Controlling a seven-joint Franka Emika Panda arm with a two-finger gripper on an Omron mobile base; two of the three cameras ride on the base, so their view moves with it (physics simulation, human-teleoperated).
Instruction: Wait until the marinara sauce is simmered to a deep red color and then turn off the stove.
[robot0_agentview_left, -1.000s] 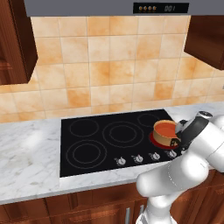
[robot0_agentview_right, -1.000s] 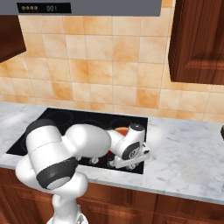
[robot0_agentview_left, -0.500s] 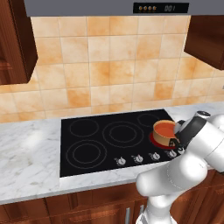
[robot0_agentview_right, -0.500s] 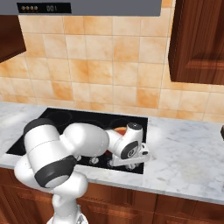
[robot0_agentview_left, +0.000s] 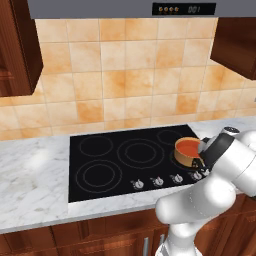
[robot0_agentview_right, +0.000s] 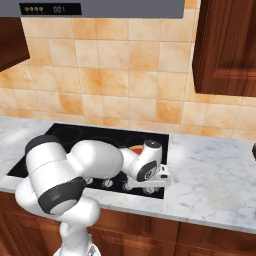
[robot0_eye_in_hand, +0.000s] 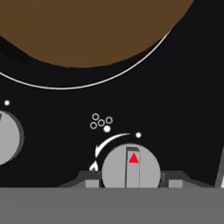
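Knob (robot0_eye_in_hand: 130, 167) with red triangle, stove (robot0_agentview_left: 100, 155)

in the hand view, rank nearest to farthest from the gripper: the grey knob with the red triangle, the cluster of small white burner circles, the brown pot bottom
1. The round grey knob with the red triangle, between the fingertips of the gripper.
2. The cluster of small white circles, just above the knob, slightly left.
3. The brown pot underside, at the top of the view.
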